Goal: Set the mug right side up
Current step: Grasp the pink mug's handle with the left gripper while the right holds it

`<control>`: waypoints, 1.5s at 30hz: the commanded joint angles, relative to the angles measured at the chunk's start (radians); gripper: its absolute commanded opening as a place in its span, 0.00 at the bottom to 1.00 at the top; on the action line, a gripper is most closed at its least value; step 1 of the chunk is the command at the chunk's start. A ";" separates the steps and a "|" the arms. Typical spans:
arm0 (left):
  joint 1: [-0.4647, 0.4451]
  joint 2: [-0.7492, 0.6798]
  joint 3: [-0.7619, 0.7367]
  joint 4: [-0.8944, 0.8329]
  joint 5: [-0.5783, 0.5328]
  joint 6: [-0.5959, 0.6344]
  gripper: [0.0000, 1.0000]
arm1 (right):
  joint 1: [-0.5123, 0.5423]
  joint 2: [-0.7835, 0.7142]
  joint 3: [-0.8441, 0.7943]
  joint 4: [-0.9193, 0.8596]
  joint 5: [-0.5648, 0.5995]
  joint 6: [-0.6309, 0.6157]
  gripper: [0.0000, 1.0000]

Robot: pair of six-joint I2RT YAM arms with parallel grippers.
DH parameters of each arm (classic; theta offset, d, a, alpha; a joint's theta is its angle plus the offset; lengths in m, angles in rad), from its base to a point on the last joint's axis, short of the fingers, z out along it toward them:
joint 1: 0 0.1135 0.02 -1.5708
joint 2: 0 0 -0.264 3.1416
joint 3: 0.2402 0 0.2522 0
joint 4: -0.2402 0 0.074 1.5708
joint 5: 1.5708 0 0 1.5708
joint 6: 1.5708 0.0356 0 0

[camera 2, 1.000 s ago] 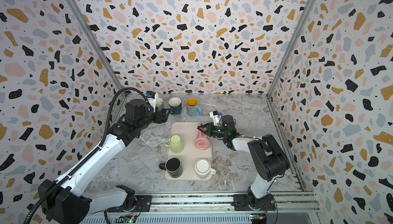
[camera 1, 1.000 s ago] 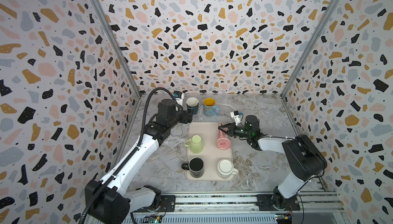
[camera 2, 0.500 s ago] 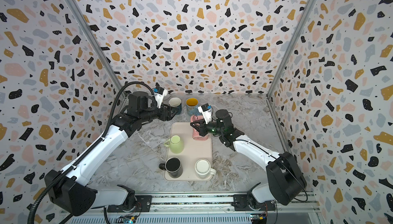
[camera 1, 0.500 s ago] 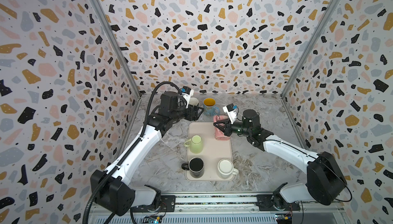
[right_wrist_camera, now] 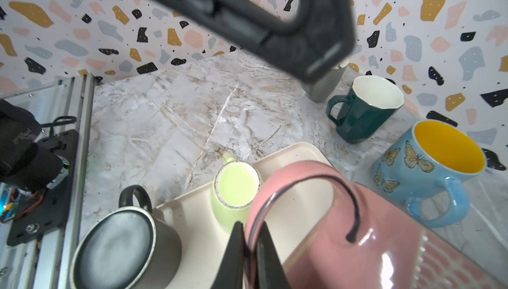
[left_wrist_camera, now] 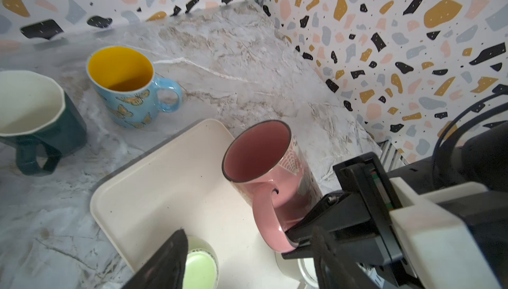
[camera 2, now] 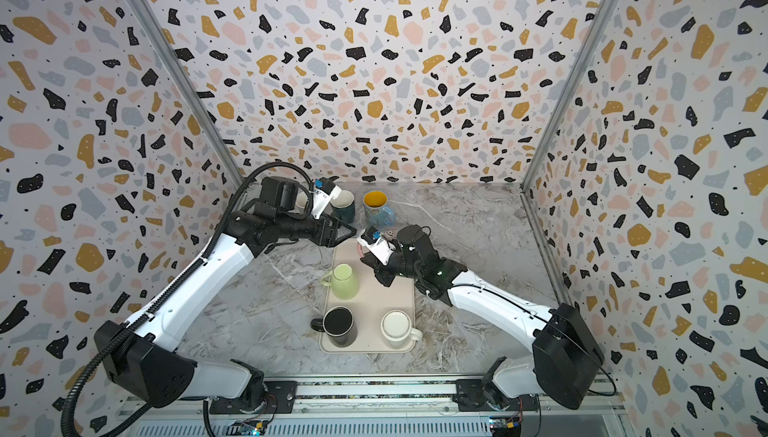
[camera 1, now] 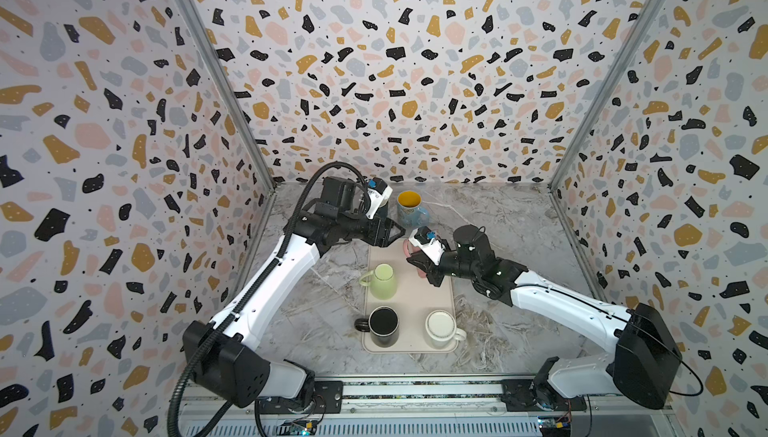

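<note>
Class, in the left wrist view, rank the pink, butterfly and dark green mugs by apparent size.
1. Pink mug, nearest the camera.
2. Dark green mug and butterfly mug: alike, green cropped, so unranked.

Marble table [camera 1: 498,217]: tray [camera 1: 415,300], teal mug [camera 2: 345,210], blue mug [camera 1: 410,210] (upright).

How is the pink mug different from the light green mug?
The pink mug is pink with a dark rim; the light green mug is pale green. The pink mug shows its open mouth, while the light green mug stands bottom-up on the tray. The right claw pinches the pink mug's handle; nothing touches the light green mug. Both have one handle.
</note>
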 commanded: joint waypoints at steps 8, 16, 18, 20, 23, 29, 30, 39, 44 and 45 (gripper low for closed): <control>-0.036 0.020 0.023 -0.079 0.093 0.021 0.71 | 0.041 -0.084 0.076 0.078 0.049 -0.196 0.00; -0.046 0.047 0.021 -0.105 0.090 0.024 0.67 | 0.084 -0.103 0.054 0.078 0.086 -0.250 0.00; -0.049 0.050 0.019 -0.106 0.092 0.022 0.66 | 0.090 -0.106 0.053 0.075 0.089 -0.262 0.00; -0.051 0.056 0.018 -0.111 0.094 0.022 0.65 | 0.096 -0.109 0.051 0.073 0.090 -0.275 0.00; -0.051 0.060 0.018 -0.116 0.089 0.021 0.64 | 0.107 -0.111 0.041 0.078 0.102 -0.291 0.00; -0.051 0.060 0.014 -0.126 0.091 0.018 0.51 | 0.119 -0.112 0.030 0.088 0.139 -0.309 0.00; -0.051 0.060 0.012 -0.128 0.093 0.018 0.49 | 0.119 -0.114 0.030 0.089 0.140 -0.310 0.00; -0.054 0.043 -0.008 -0.131 0.107 0.013 0.18 | 0.122 -0.116 0.018 0.111 0.168 -0.328 0.00; -0.054 0.042 -0.010 -0.131 0.116 0.010 0.00 | 0.122 -0.118 0.007 0.128 0.202 -0.335 0.00; -0.054 0.042 -0.009 -0.131 0.117 0.010 0.00 | 0.121 -0.120 0.006 0.131 0.209 -0.337 0.00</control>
